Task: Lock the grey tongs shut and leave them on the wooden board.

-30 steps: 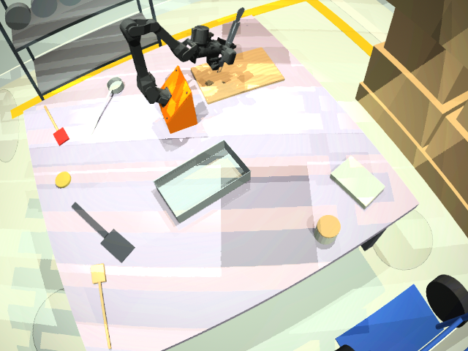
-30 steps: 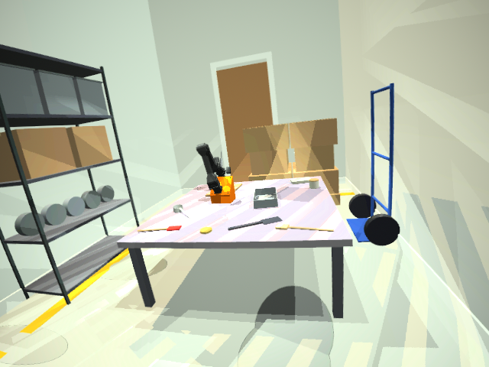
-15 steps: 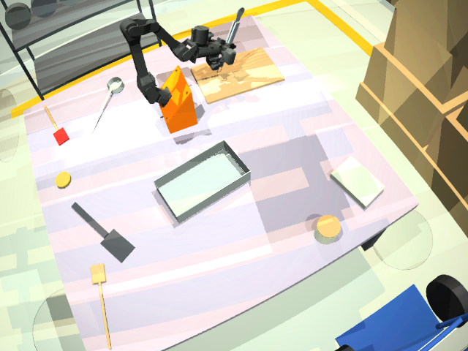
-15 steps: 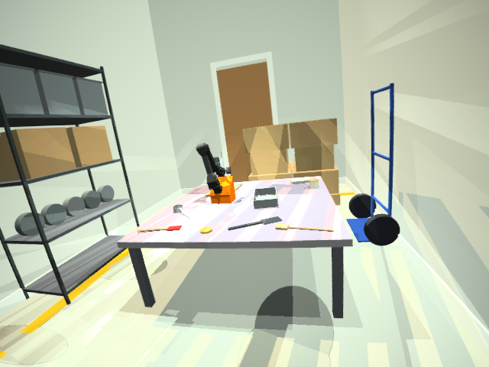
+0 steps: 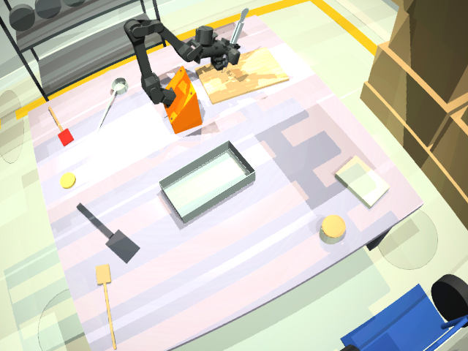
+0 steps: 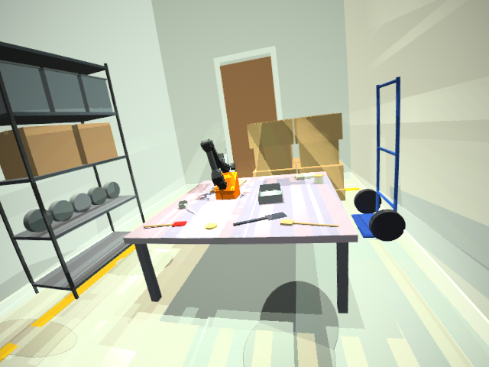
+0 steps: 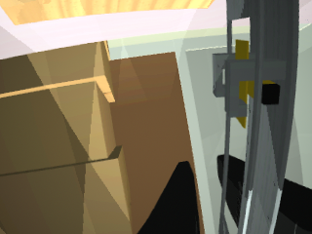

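Tongs (image 5: 238, 29) (image 6: 225, 153) (image 7: 288, 34), long and grey, are in the grip of the black gripper (image 5: 231, 62) (image 6: 232, 166) (image 7: 203, 168). Its fingers are nearly shut, with the tongs between them. The tongs are up off the table (image 5: 227, 264) (image 6: 237, 238), by the top corner in the top view, and one end sticks out past the gripper. I cannot tell if the lock inside them has caught.

The wooden board (image 5: 264, 79) (image 6: 243, 183) (image 7: 112, 7) lies flat near that same top corner, partly under the gripper. The tongs are not lying on it. The black arm (image 5: 141, 60) (image 6: 213, 160) bends over from an orange block (image 5: 189, 117) (image 6: 228, 193) near the top edge.

The roasting tin (image 5: 215, 203) (image 6: 270, 197) sits near the middle, and the tongs are well apart from it. Near the right corner are a pale flat block (image 5: 363, 181) (image 6: 303, 177) and a round pot with a tan top (image 5: 332, 228) (image 6: 318, 179).

A ladle (image 5: 119, 86) (image 6: 182, 205) lies near the top edge. The red spatula (image 5: 65, 137) (image 6: 179, 223) is by the left corner. Down the left edge come a yellow disc (image 5: 68, 180) (image 6: 211, 225), a dark turner (image 5: 123, 245) (image 6: 276, 215) and a wooden spatula (image 5: 103, 274) (image 6: 286, 222), all apart from each other.
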